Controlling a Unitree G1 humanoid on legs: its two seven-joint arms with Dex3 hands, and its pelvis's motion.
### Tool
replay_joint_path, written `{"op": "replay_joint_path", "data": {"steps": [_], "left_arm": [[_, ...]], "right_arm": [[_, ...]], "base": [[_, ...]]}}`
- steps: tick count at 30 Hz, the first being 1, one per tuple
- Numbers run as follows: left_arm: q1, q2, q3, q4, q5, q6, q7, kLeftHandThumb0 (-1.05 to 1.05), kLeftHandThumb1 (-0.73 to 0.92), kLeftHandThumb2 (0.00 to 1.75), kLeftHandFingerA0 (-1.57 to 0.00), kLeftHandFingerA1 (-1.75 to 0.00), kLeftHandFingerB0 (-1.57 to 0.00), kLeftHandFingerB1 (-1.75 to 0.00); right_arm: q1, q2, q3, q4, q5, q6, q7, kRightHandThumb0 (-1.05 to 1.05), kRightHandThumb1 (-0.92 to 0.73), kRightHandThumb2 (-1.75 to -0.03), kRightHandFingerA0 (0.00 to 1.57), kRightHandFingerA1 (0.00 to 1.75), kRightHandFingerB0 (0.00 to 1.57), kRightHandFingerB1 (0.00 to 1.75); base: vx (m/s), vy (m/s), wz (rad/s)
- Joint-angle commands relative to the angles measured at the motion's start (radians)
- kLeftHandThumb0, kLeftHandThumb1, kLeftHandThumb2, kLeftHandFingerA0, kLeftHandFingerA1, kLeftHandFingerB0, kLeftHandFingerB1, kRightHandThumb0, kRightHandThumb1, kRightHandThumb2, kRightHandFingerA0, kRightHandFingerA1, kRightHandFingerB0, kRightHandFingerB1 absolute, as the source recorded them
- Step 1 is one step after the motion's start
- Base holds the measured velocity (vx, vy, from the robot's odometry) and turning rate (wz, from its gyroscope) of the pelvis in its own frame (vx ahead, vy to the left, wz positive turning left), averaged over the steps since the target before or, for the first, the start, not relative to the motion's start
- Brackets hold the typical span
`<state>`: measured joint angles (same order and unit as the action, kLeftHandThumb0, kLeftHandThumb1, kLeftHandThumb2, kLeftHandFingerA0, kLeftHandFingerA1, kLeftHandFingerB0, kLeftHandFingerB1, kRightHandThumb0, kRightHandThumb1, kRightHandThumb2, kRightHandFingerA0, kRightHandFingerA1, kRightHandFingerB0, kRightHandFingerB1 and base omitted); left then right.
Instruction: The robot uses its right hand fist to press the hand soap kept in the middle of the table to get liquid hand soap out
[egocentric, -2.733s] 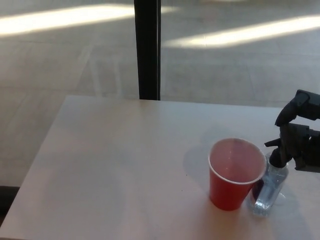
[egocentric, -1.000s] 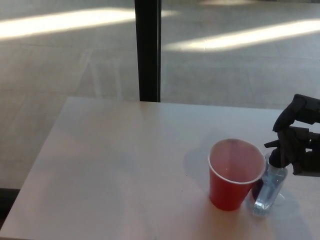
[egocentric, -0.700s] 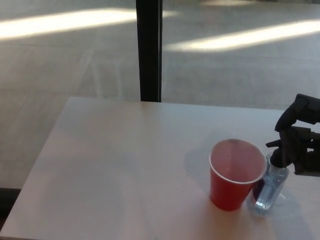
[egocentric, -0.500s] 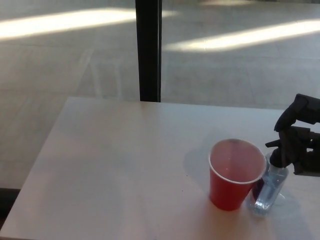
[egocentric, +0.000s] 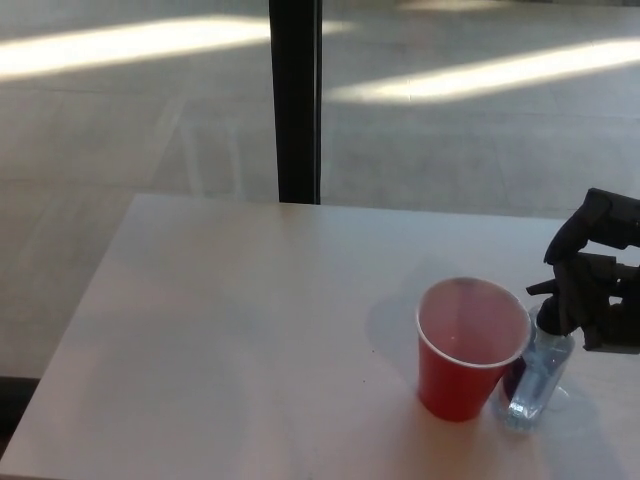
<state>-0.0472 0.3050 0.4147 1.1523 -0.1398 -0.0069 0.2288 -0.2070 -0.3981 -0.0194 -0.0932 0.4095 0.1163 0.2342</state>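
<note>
One right hand (egocentric: 597, 285), fingers curled into a fist holding nothing, sits on the pump of the hand soap (egocentric: 535, 378), at 3 o'clock touching the red cup (egocentric: 470, 348) on the tabletop (egocentric: 250, 330). Press straight down; sideways force may tip the bottle.

1 red cup (egocentric: 472, 348), 1 clear soap bottle (egocentric: 538, 378), 1 table (egocentric: 230, 330), 1 robot hand (egocentric: 595, 272) in view.
</note>
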Motion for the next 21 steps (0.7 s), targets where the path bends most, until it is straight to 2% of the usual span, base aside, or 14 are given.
{"op": "replay_joint_path", "data": {"steps": [1, 2, 3, 8, 11, 13, 14, 16, 17, 18, 19, 20, 21], "left_arm": [[-0.018, 0.011, 0.005, -0.014, -0.009, 0.010, 0.038, -0.43, 0.91, 1.22, -0.47, -1.43, -0.28, -1.19], [-0.018, 0.011, 0.005, -0.014, -0.009, 0.010, 0.039, -0.43, 0.91, 1.22, -0.47, -1.43, -0.28, -1.19], [-0.015, 0.014, -0.002, -0.014, -0.003, 0.008, 0.027, -0.43, 0.92, 1.25, -0.42, -1.33, -0.21, -1.10], [-0.030, 0.018, 0.007, -0.007, -0.011, 0.015, 0.032, -0.45, 0.92, 1.21, -0.42, -1.33, -0.22, -1.13], [-0.034, 0.022, 0.006, 0.002, -0.009, 0.012, 0.026, -0.43, 0.92, 1.22, -0.44, -1.32, -0.19, -1.00], [-0.034, 0.024, 0.002, -0.006, -0.005, 0.015, 0.025, -0.43, 0.92, 1.23, -0.47, -1.35, -0.20, -1.00], [-0.033, 0.024, -0.001, -0.012, -0.003, 0.017, 0.027, -0.43, 0.92, 1.21, -0.46, -1.30, -0.20, -0.99], [-0.040, 0.024, 0.005, -0.007, -0.008, 0.019, 0.030, -0.43, 0.92, 1.23, -0.44, -1.37, -0.17, -1.01], [-0.040, 0.024, 0.010, -0.004, -0.013, 0.014, 0.024, -0.43, 0.92, 1.21, -0.43, -1.31, -0.15, -0.96], [-0.040, 0.023, 0.005, -0.008, -0.008, 0.019, 0.031, -0.43, 0.92, 1.22, -0.43, -1.36, -0.23, -1.16], [-0.041, 0.024, 0.005, -0.014, -0.008, 0.022, 0.031, -0.44, 0.92, 1.21, -0.41, -1.34, -0.22, -1.16], [-0.041, 0.025, 0.006, -0.015, -0.010, 0.022, 0.030, -0.44, 0.92, 1.21, -0.41, -1.34, -0.22, -1.16], [-0.042, 0.025, 0.005, -0.016, -0.008, 0.024, 0.033, -0.43, 0.92, 1.21, -0.42, -1.32, -0.23, -1.13]], "right_arm": [[0.172, -0.014, 0.097, 0.190, -0.086, 0.233, 0.020, -0.24, -0.51, -1.27, 1.09, 1.75, 0.77, 1.59], [0.172, -0.014, 0.098, 0.190, -0.085, 0.233, 0.020, -0.24, -0.51, -1.27, 1.09, 1.75, 0.77, 1.59], [0.182, -0.011, 0.108, 0.198, -0.095, 0.241, 0.008, -0.27, -0.48, -1.29, 1.10, 1.75, 0.77, 1.56], [0.185, -0.009, 0.114, 0.223, -0.096, 0.200, 0.027, -0.28, -0.46, -1.30, 1.10, 1.75, 0.75, 1.57], [0.195, 0.002, 0.113, 0.256, -0.089, 0.176, 0.032, -0.26, -0.46, -1.29, 1.10, 1.75, 0.79, 1.55], [0.201, 0.011, 0.118, 0.270, -0.090, 0.174, 0.023, -0.26, -0.47, -1.29, 1.11, 1.75, 0.78, 1.54], [0.202, 0.010, 0.123, 0.271, -0.093, 0.178, 0.019, -0.26, -0.47, -1.31, 1.11, 1.75, 0.78, 1.55], [0.205, 0.013, 0.128, 0.277, -0.093, 0.175, 0.013, -0.26, -0.45, -1.32, 1.11, 1.75, 0.79, 1.54], [0.208, 0.013, 0.132, 0.282, -0.092, 0.170, 0.016, -0.26, -0.45, -1.32, 1.10, 1.75, 0.79, 1.53], [0.211, 0.013, 0.140, 0.286, -0.095, 0.175, 0.012, -0.27, -0.45, -1.31, 1.10, 1.75, 0.81, 1.50], [0.213, 0.016, 0.150, 0.287, -0.100, 0.193, -0.003, -0.25, -0.48, -1.30, 1.11, 1.75, 0.84, 1.43], [0.213, 0.017, 0.153, 0.287, -0.101, 0.200, -0.008, -0.25, -0.48, -1.30, 1.11, 1.75, 0.84, 1.43], [0.214, 0.016, 0.157, 0.289, -0.102, 0.197, -0.008, -0.26, -0.46, -1.29, 1.07, 1.75, 0.80, 1.50]], "base": [[0.00, 0.000, 0.00], [0.00, 0.000, 0.00], [0.00, 0.000, 0.00], [0.00, 0.000, 0.00], [0.00, 0.000, 0.00], [0.00, 0.000, 0.00], [0.00, 0.000, 0.00], [0.00, 0.000, 0.00], [0.00, 0.000, 0.00], [0.00, 0.000, 0.00], [0.00, 0.000, 0.00], [0.00, 0.000, 0.00], [0.00, 0.000, 0.00]]}}
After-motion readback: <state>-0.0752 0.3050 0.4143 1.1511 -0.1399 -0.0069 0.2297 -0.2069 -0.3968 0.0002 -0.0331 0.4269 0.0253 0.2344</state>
